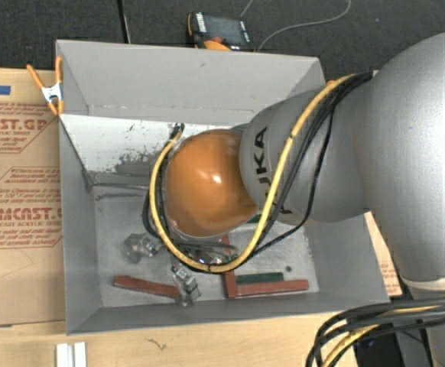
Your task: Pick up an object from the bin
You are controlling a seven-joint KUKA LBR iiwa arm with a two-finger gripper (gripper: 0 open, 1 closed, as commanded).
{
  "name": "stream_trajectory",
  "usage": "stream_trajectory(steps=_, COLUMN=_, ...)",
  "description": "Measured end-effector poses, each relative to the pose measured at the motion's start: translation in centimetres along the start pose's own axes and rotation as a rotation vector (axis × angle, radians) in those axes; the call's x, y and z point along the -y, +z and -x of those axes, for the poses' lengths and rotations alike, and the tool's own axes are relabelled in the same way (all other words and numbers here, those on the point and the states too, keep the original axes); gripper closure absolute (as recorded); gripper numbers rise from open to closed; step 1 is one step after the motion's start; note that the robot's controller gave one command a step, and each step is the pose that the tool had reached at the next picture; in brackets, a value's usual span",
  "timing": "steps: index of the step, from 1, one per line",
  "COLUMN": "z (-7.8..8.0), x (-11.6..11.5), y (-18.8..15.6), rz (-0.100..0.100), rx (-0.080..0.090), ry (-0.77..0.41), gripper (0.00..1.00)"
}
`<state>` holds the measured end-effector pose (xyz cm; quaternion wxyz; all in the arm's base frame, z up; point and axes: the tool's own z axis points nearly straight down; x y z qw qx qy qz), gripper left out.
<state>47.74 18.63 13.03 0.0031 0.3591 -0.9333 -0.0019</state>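
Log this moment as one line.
gripper: low in bin, near front wall | view-left of it: red-brown stick | view-right of it: red-and-green bar | grasp: cannot tell

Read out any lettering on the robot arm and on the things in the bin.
"UKA": black letters on the grey arm link.
Red-brown stick and green-and-red bar on the floor of the bin: no lettering to read.

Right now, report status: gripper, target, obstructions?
Gripper open, holding nothing, low in bin. Reddish-brown flat stick right beside it. Green-and-red bar apart, rightward.
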Motion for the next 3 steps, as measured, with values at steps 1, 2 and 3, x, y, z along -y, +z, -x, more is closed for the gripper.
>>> stream_trajectory(steps=1, z=1.8, x=0.1, y=6.3, rz=-0.005, rx=0.008, ry=0.088, gripper=0.0)
stream_trajectory(steps=2, z=1.8, x=0.1, y=6.0, rz=-0.004, rx=0.006, ry=0.089, gripper=1.0)
stream_trajectory(steps=3, z=2.5, x=3.8, y=-11.6, rz=-0.011, rx=0.013, ry=-0.194, gripper=1.0)
